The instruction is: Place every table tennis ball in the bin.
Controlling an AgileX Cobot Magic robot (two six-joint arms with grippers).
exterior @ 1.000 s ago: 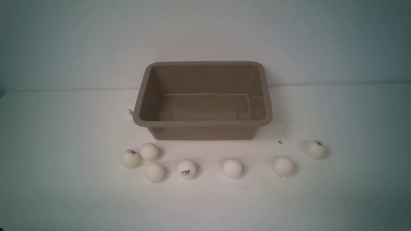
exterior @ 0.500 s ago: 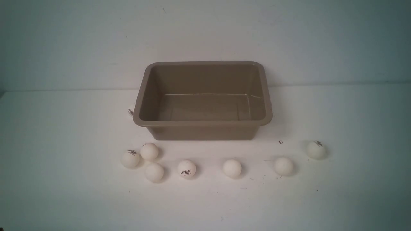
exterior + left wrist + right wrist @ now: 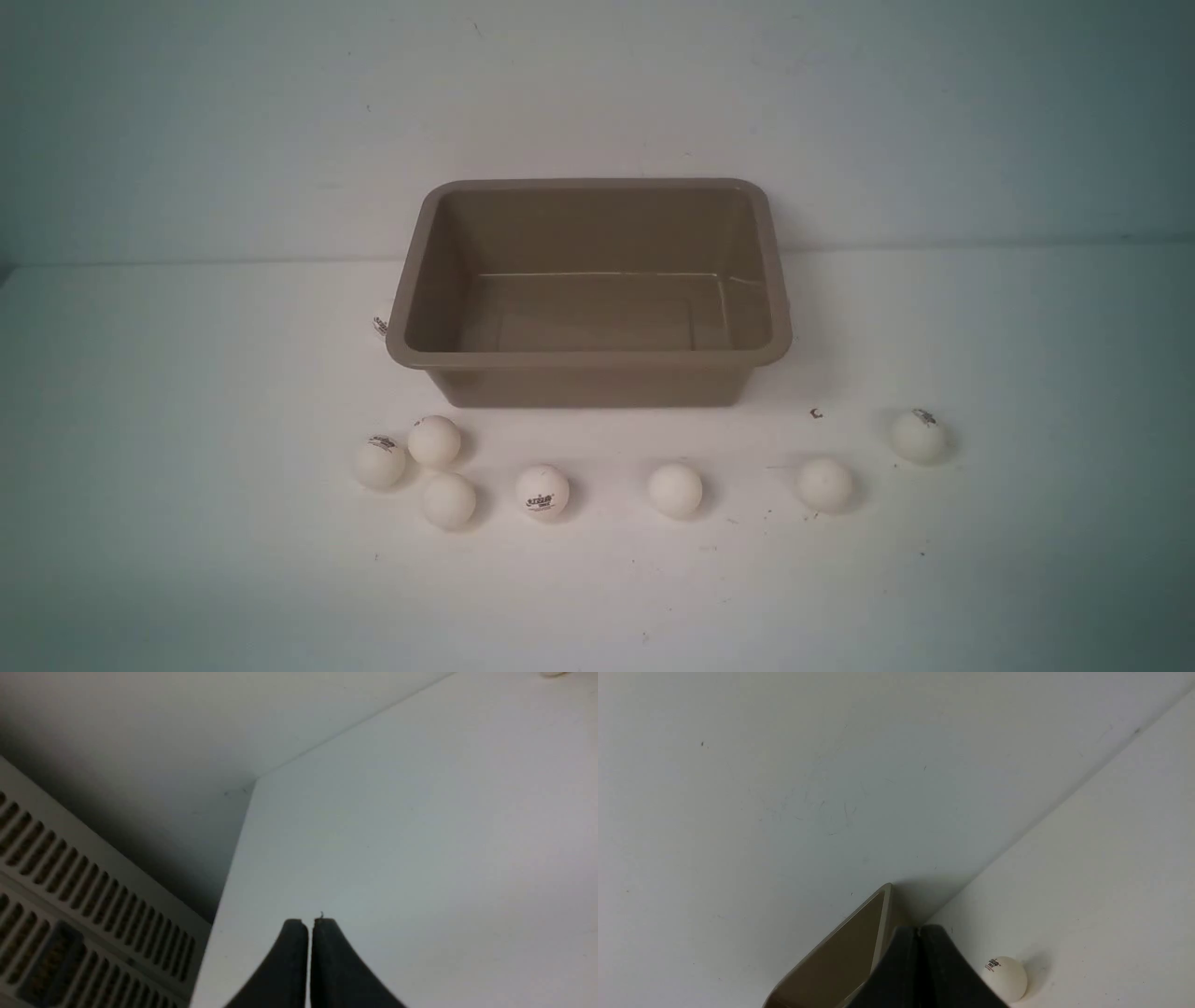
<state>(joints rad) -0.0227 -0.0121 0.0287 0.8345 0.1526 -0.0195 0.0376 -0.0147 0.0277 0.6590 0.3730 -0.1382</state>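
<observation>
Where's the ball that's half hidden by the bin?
In the front view, that ball peeks out on the left of the bin, under the rim near its front-left corner, behind the three clustered balls.

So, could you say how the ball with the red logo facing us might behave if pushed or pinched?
The logo ball is a sphere on the flat table, so a push would probably roll it. It looks small, likely very light. An off-centre pinch might squirt it away.

Looks like a robot lab test bench.
Shows a plain white tabletop [image 3: 187, 560] against a bare white wall [image 3: 597, 93], with a slotted grey equipment panel [image 3: 70, 905] beside the table edge.
</observation>
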